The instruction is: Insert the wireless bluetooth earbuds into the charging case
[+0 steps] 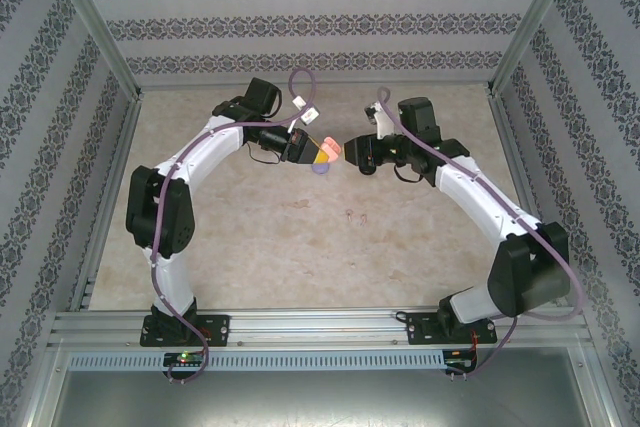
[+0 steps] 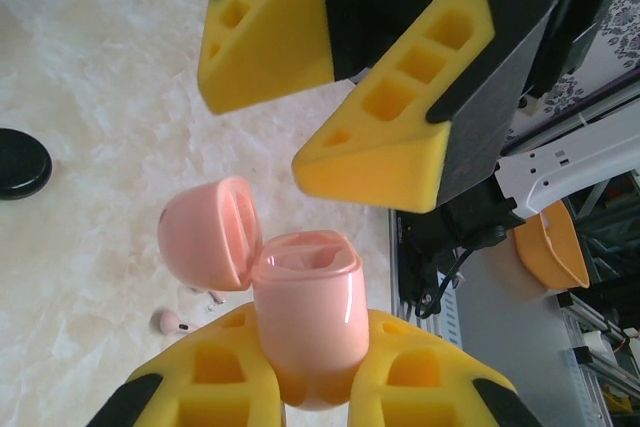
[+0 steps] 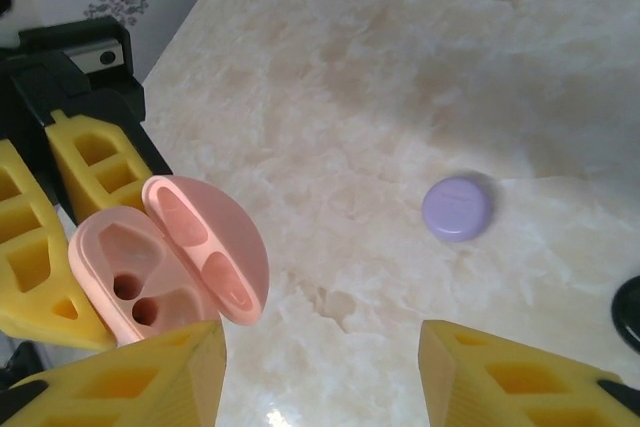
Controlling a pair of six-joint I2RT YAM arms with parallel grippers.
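Pink earbuds (image 2: 170, 322) are lying loose on the table (image 2: 90, 67), apart from the flipped-open pink case (image 2: 305, 332) that the left claw (image 2: 305, 392) is squeezing. The right claw (image 3: 320, 367) is hanging open and empty. Guessing it's the fetch step, so next it's needing to reach over and pinch the held case. The right wrist view is showing the case's empty sockets (image 3: 126, 287), and the left wrist view is showing the buds.

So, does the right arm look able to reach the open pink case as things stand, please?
Probably yes: the left gripper holds the pink case, lid open, facing the right gripper, which is open with nothing between them.
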